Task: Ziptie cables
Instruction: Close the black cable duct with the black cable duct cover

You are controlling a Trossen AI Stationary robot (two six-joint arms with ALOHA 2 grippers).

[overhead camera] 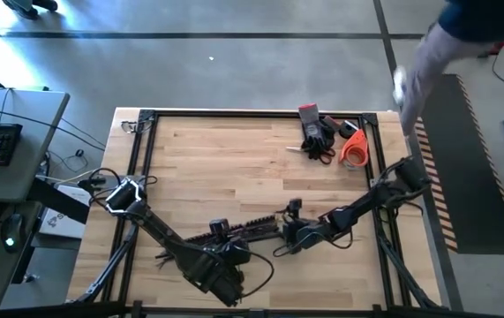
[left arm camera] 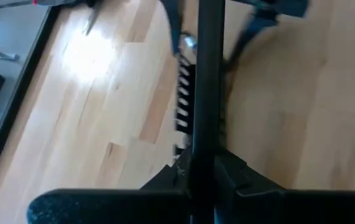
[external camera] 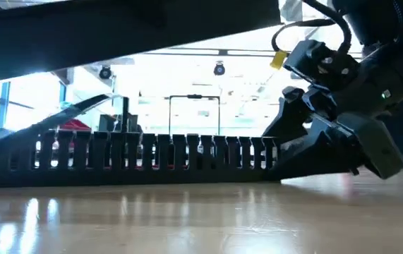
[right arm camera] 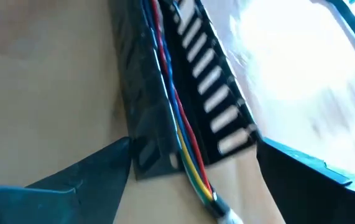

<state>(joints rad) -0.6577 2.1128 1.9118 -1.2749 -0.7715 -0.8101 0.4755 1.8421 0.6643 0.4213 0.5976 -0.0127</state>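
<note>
Seemingly we are still at the staging step: left hand [overhead camera: 219,231] shut and raised above the slotted black bar [overhead camera: 256,228] near the tabletop's [overhead camera: 234,168] front edge, right hand [overhead camera: 292,231] open at its end, the cables [right arm camera: 176,118] lying in its channel, needing bunching before any tie.

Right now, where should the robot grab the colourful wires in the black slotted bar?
Probably at the free end, where the cables leave the black slotted bar and lie on bare wood. Inside the bar, its slotted walls block a pincer. The right pincer already straddles that end, fingers spread either side, so closing there looks easiest. The left pincer is up above the bar's middle.
</note>
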